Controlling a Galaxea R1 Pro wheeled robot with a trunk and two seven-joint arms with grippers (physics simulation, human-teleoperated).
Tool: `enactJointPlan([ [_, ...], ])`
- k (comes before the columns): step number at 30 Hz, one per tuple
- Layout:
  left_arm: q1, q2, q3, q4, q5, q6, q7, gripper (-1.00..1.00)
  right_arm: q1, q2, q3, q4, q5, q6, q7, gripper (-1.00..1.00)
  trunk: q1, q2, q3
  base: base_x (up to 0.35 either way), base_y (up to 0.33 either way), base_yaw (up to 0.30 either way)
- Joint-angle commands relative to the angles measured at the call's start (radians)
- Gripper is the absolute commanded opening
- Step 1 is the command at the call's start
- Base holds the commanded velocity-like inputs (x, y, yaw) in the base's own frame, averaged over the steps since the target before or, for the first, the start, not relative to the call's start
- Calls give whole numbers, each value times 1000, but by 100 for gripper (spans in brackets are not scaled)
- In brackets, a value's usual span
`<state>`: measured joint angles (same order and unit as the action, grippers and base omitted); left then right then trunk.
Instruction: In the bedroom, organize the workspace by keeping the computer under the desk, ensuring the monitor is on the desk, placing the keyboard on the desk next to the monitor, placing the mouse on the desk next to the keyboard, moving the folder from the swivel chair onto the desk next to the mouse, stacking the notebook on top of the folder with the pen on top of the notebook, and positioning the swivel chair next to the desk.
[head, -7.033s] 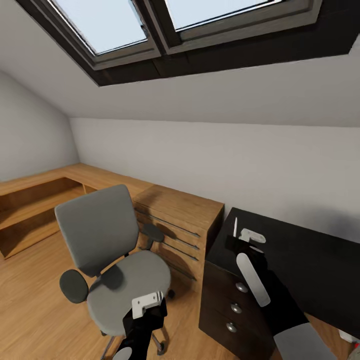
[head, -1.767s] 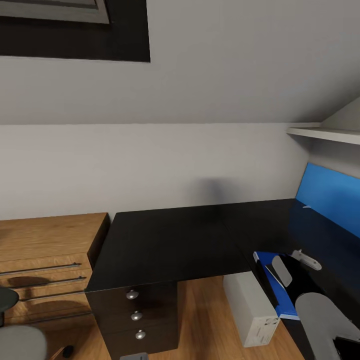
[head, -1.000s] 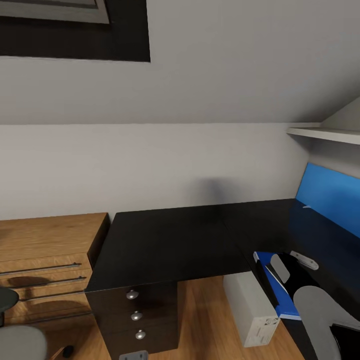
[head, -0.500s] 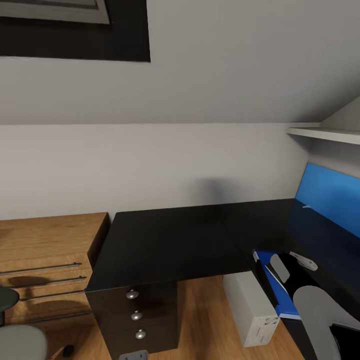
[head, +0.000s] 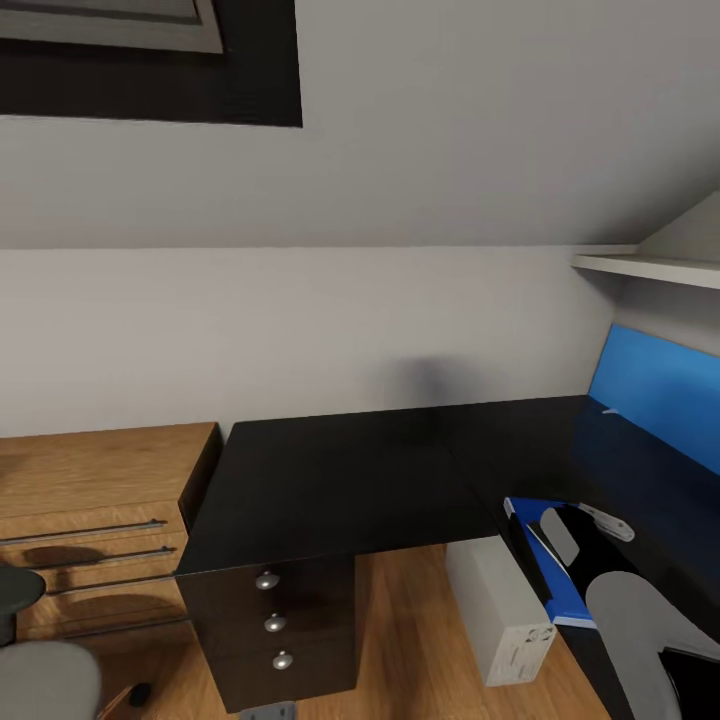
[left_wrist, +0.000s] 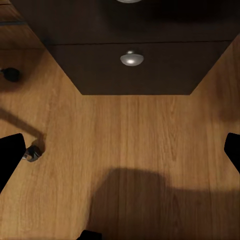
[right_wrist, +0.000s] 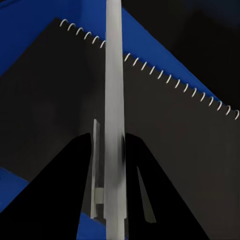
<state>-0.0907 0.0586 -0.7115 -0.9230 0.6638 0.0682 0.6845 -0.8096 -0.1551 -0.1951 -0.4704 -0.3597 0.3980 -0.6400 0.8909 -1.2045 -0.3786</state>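
The black desk (head: 340, 480) bends to the right, and the white computer (head: 497, 612) stands on the floor under it. On the desk's right wing lies the blue folder (head: 527, 532) (right_wrist: 30, 40). A dark-looking spiral-bound notebook (right_wrist: 55, 95) rests on the folder. My right gripper (right_wrist: 111, 145) hangs just above it, shut on the thin white pen (right_wrist: 114, 95), and its arm (head: 620, 610) covers part of the folder. A corner of the swivel chair (head: 35, 680) shows at the lower left. My left gripper (left_wrist: 120, 155) is open above the floor, in front of the drawer unit (left_wrist: 131, 59).
A wooden chest of drawers (head: 90, 500) stands left of the desk. A long blue wall panel (head: 650, 395) and a white shelf (head: 640, 267) sit at the far right. Chair castors (left_wrist: 32, 153) are on the floor near my left gripper.
The view has swung right from the chair to the desk corner. My right gripper still holds the pen, which is now over the folder. In the last second the view shifted slightly.
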Motion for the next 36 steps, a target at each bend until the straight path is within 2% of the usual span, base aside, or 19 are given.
enactJointPlan([
  [1,-1,1,-4,-2,2,5,8,100,0,0,0,-2,-7,4,-4,-100,0,-1,-1,0,0,0],
  [10,-1,1,-4,-2,3,5,8,100,0,3,2,-2,-7,3,-4,-100,0,-1,-1,-80,0,0],
  [35,-1,1,-3,-2,2,5,9,100,0,10,8,-2,-7,1,-4,-100,0,-1,-1,-2,0,0],
  [36,-1,1,-3,-2,2,5,9,100,0,10,10,-2,-7,1,-4,100,0,-1,-1,0,0,0],
])
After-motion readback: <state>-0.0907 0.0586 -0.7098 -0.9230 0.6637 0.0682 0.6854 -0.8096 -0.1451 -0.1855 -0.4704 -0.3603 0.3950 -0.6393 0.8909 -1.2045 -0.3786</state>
